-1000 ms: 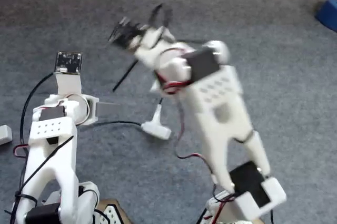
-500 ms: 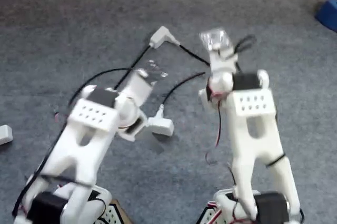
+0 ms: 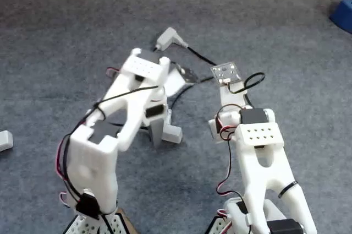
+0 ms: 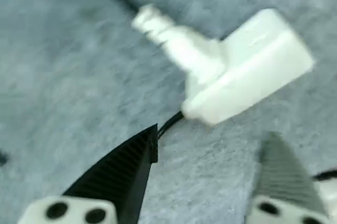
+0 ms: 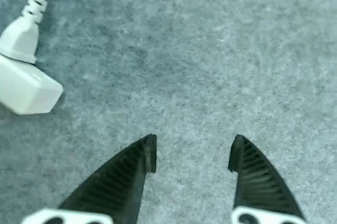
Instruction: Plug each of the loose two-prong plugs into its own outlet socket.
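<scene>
A white two-prong plug with a black cable lies on the grey carpet at the centre. My left gripper hangs right over it, pointing down. In the left wrist view the plug lies just beyond the open left gripper, not between the fingers. A second white plug lies farther back with its black cable trailing right. My right gripper stands open over bare carpet, with a white plug off to one side of it.
Grey carpet covers the whole work area. A small white object sits at the left edge and a blue object at the far right. The right arm's wrist camera board stands near the far plug's cable.
The left arm has swung from the left side to the centre, over the near plug. The right arm has moved from leaning left to the right of centre.
</scene>
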### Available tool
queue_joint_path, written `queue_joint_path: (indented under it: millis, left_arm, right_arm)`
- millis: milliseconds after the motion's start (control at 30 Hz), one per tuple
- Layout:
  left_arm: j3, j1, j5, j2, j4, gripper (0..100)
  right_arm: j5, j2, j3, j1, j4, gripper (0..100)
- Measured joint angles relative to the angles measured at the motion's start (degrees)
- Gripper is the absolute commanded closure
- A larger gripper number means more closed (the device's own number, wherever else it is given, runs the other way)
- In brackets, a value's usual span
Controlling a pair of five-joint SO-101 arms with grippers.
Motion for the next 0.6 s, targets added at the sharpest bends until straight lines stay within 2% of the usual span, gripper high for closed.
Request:
queue_joint_path:
  millis: [400,600]
  left_arm:
    - [-3.3,3.5,-1.1,4.6,-2.9,73]
    - [-9.8,-1.9,-1.2,4.6,-2.9,72]
  right_arm:
    - [0.0,0.0,0.5,0.0,0.0,77.8]
    - [0.0,-0.1,3.3,0.0,-2.5,77.8]
